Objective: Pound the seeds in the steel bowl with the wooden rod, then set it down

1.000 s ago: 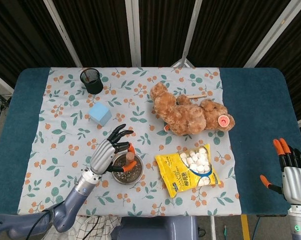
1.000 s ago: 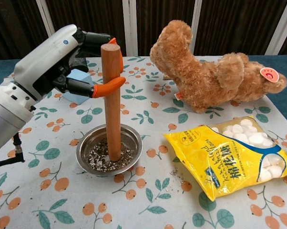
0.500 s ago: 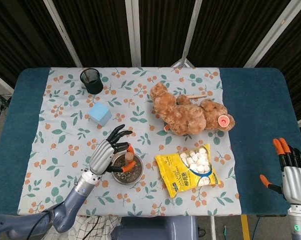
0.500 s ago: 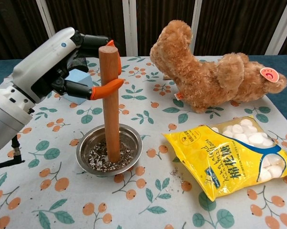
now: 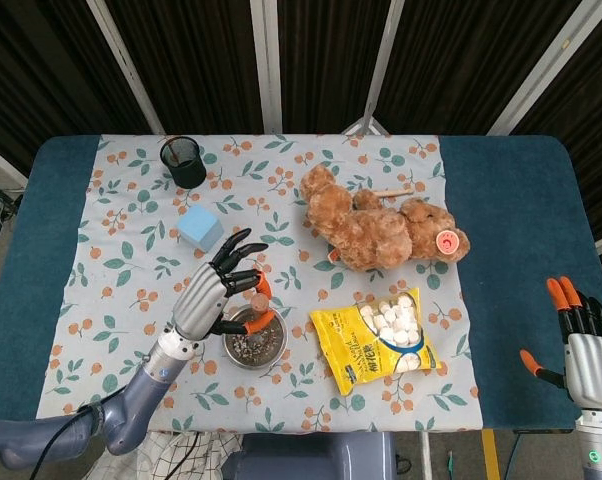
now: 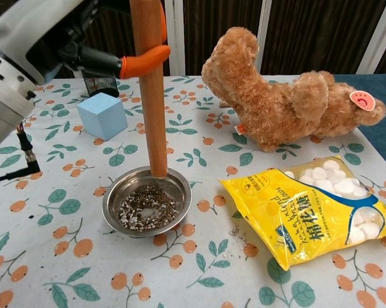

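Left hand (image 5: pixel 209 295) grips wooden rod (image 5: pixel 258 301) above steel bowl (image 5: pixel 254 344); right hand (image 5: pixel 584 350) idle, fingers apart

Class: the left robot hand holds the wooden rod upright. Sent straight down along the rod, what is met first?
Probably the seeds in the steel bowl: the wooden rod, held by the left robot hand, hangs just above them.

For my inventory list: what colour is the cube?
Light blue; the cube shows best in the chest view.

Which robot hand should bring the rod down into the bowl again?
Left. The left robot hand already holds the wooden rod above the steel bowl; the right robot hand hangs empty, far off.
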Controlling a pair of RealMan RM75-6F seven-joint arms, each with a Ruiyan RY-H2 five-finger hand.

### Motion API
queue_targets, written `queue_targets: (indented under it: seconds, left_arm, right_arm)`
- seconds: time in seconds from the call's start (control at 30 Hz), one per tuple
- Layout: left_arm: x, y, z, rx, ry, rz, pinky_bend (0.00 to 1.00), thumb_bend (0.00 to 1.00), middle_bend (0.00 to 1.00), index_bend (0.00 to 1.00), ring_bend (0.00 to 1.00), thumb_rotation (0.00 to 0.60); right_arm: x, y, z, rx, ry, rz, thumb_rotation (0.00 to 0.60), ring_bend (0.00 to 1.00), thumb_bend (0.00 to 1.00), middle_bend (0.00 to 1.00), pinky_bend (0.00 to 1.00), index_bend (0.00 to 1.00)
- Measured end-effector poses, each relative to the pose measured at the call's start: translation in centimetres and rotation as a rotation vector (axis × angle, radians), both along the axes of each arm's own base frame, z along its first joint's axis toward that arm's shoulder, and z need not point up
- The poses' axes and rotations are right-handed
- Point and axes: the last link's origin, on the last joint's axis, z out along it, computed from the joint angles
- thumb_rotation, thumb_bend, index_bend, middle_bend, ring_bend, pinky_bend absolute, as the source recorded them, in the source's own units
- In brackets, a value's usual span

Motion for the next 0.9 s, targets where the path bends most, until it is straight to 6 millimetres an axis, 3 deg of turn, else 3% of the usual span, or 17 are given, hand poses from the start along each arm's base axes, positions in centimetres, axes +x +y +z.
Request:
queue_targets:
  seconds: [0.27, 0.7, 0.9]
  left_arm:
    - [-1.5, 1.7, 3.0, 0.103, 0.134, 0.004, 0.05, 0.92, 0.63, 0.60, 0.17, 0.600]
    - [-10.4, 5.0, 5.8, 0.252, 0.557, 0.073, 0.05, 0.92, 0.63, 0.60, 0.17, 0.600]
    - [-14.6, 5.5, 6.9, 0.286, 0.740, 0.084, 0.05, 0.92, 0.63, 0.60, 0.17, 0.600]
  right_arm:
    - [0.1, -0.1, 0.0, 0.000, -0.004, -0.001, 0.600, 0.00, 0.23, 0.00, 0.00, 0.00]
    - [0.0, 0.1, 0.0, 0.001, -0.005, -0.007, 0.600, 0.00, 0.23, 0.00, 0.00, 0.00]
    - [-0.1, 0.3, -0.2, 0.000, -0.006, -0.007, 0.600, 0.00, 0.23, 0.00, 0.00, 0.00]
